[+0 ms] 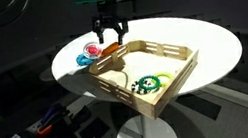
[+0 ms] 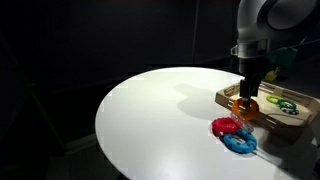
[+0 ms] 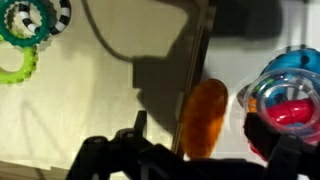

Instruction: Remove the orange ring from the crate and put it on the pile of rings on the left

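The orange ring (image 1: 109,49) rests tilted against the outside of the wooden crate's (image 1: 172,81) near wall, next to the pile. It also shows in an exterior view (image 2: 247,108) and edge-on in the wrist view (image 3: 205,118). The pile of rings is a red ring (image 2: 228,126) on a blue one (image 2: 240,142), seen in the wrist view (image 3: 285,100) at the right. My gripper (image 1: 110,36) hangs just above the orange ring with its fingers spread wide to either side of it (image 3: 210,150), not touching it.
Green and teal rings (image 1: 150,83) lie inside the crate, seen in the wrist view at top left (image 3: 25,30). The crate wall (image 3: 195,60) runs beside the orange ring. The round white table (image 2: 150,120) stands in dark surroundings.
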### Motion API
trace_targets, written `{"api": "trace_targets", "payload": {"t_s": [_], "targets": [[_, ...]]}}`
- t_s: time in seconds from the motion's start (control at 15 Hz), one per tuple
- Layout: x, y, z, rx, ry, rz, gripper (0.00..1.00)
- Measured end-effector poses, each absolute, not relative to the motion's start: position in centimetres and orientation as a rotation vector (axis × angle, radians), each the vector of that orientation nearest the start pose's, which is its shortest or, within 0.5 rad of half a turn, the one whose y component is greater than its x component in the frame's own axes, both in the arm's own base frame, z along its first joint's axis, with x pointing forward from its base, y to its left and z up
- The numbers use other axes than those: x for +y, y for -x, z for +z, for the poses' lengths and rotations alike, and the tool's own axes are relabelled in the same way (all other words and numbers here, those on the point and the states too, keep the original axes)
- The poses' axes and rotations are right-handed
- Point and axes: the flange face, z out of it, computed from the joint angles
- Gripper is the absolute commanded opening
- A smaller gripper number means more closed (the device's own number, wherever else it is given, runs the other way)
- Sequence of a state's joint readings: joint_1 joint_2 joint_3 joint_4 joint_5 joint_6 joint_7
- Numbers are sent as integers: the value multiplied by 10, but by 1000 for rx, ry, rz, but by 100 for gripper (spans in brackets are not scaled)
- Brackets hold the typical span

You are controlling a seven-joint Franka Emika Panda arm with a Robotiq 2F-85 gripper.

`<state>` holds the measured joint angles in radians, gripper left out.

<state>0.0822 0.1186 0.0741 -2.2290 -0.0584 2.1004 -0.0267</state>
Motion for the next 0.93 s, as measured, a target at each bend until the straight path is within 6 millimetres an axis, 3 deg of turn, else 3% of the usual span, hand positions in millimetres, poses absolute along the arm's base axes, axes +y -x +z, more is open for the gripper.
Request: {"api": "trace_targets", "payload": {"t_s": [0.2, 0.47, 0.93], "targets": [[44, -509, 303, -244, 3157, 387, 100], [16, -513, 311, -155, 3162, 362, 100], [-16, -509, 356, -42, 3174, 264, 100]]}}
